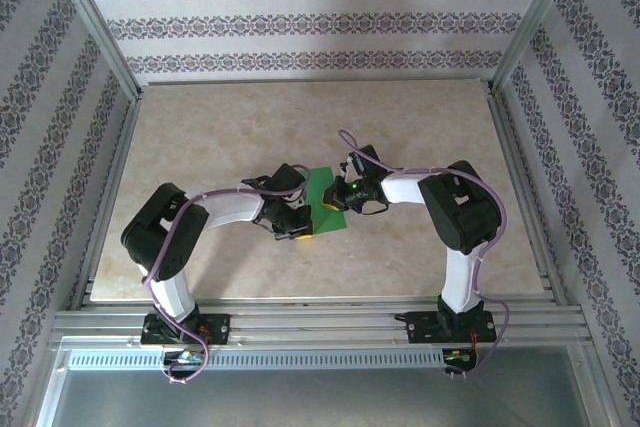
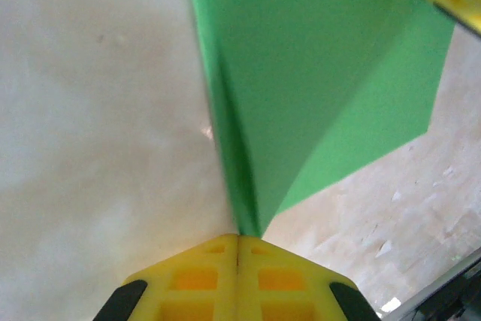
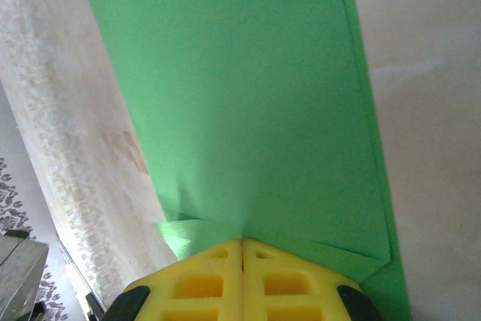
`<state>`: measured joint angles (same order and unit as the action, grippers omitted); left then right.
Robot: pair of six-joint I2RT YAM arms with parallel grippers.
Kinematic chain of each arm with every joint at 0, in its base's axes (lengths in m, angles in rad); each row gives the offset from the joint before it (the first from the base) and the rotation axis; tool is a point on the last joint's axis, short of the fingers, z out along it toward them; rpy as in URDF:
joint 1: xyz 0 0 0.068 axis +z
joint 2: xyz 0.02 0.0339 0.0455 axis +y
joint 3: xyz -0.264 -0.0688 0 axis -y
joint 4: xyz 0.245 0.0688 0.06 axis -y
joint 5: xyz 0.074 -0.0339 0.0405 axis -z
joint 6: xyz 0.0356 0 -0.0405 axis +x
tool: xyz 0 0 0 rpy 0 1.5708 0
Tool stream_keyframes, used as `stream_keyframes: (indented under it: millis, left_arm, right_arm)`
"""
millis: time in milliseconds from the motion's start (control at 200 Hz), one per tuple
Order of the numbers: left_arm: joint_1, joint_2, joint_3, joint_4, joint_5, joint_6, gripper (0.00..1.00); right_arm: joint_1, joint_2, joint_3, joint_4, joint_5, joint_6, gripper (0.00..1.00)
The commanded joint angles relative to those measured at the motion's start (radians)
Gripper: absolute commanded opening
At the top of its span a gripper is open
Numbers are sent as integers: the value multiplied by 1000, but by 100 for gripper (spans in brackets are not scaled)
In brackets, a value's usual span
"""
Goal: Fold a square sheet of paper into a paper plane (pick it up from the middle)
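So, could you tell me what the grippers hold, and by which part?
The green paper: the left gripper pinches a folded corner, the right gripper an edge.

Beige marbled table (image 1: 300, 127) under me, mottled, aluminium frame (image 1: 320, 319) along its six o'clock edge, my left arm base (image 1: 185, 329) at seven o'clock, right arm base (image 1: 450, 327) at five, folded green paper (image 1: 322, 202) over the centre, touching or raised I cannot tell

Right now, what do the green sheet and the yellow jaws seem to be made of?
The bright green folded sheet looks like thin matte paper: it holds sharp creases. The left gripper and right gripper have yellow jaws, probably moulded matte plastic or rubber, with square pockets.
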<state>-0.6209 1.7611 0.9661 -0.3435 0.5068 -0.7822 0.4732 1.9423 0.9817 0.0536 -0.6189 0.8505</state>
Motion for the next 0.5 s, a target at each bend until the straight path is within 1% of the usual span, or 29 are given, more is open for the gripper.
stream_keyframes:
  millis: [0, 70, 145, 320, 495]
  left_arm:
    - [-10, -88, 22, -66, -23, 47, 2]
    - [-11, -121, 16, -3, -44, 18, 2]
    - [-10, -123, 0, 74, -55, -27, 2]
    - [-16, -38, -8, 169, -41, -101, 0]
    - [-20, 22, -7, 169, -53, -111, 0]
  right_arm:
    - [-1, 73, -22, -104, 83, 1, 2]
    - [-1, 73, -19, -103, 84, 3, 2]
    - [-1, 73, -18, -103, 84, 4, 2]
    - [-1, 72, -9, -102, 85, 9, 2]
    - [-2, 71, -8, -100, 84, 14, 2]
